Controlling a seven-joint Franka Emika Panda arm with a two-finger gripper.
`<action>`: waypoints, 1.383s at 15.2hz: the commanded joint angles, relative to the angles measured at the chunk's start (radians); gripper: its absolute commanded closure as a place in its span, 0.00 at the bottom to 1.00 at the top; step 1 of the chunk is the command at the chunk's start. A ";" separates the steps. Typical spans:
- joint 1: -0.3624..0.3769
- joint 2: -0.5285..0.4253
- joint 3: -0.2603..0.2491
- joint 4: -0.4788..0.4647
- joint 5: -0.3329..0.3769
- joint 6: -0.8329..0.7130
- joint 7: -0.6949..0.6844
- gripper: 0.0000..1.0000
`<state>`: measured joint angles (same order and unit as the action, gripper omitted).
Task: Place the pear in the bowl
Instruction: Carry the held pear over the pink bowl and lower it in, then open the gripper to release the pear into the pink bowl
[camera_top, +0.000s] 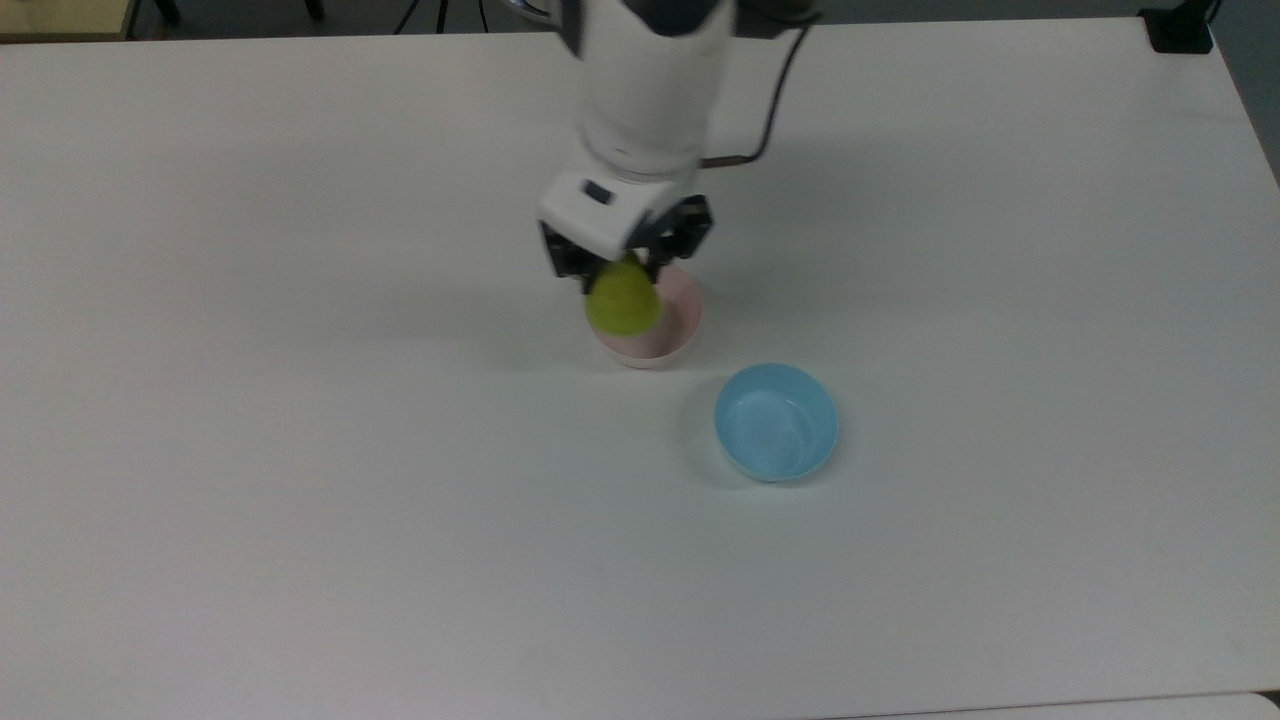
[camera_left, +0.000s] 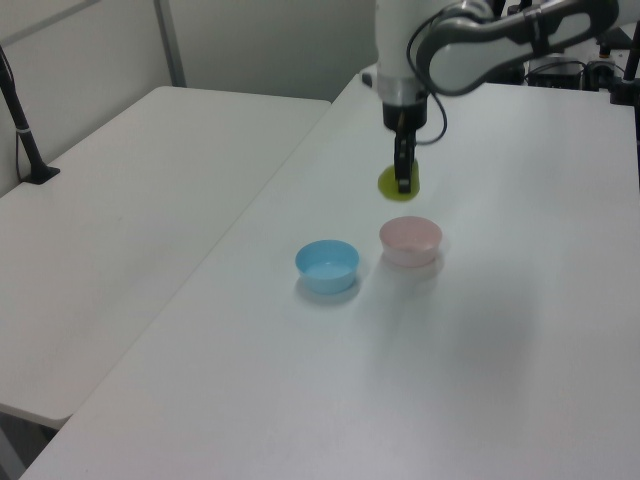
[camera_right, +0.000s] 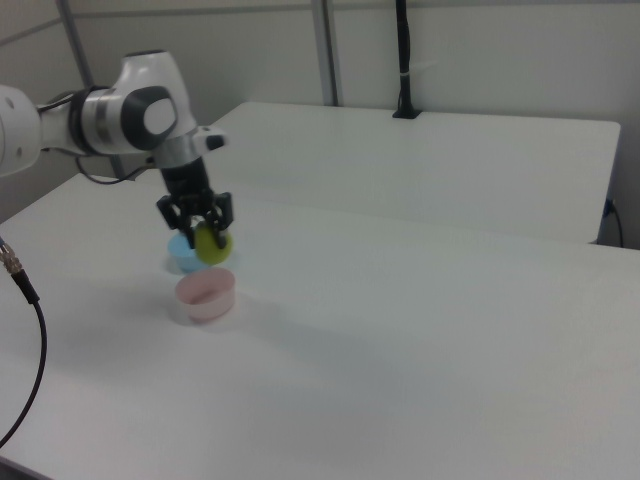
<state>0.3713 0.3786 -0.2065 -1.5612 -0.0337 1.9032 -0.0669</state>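
The yellow-green pear (camera_top: 622, 297) (camera_left: 398, 184) (camera_right: 212, 243) hangs in the air with my gripper (camera_top: 625, 268) (camera_left: 404, 180) (camera_right: 200, 228) shut on its upper part. In the top view it overlaps the left half of the pale pink bowl (camera_top: 672, 335). In the right view the pear hangs well above the bowl (camera_right: 206, 294). In the left view the pink bowl (camera_left: 410, 241) sits on the white table, lower than the pear.
A light blue bowl (camera_top: 776, 421) (camera_left: 327, 266) (camera_right: 181, 255) stands beside the pink one, to its lower right in the top view. A black cable (camera_top: 760, 125) runs from the arm. A second white table (camera_left: 130, 220) adjoins in the left view.
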 joint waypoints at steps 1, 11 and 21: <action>0.060 0.039 -0.016 0.003 0.008 -0.016 0.041 0.75; 0.058 0.065 -0.016 -0.056 -0.017 -0.015 0.029 0.00; -0.034 -0.137 -0.005 -0.048 -0.015 -0.078 0.115 0.00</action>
<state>0.3969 0.3813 -0.2182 -1.5765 -0.0416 1.8900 0.0207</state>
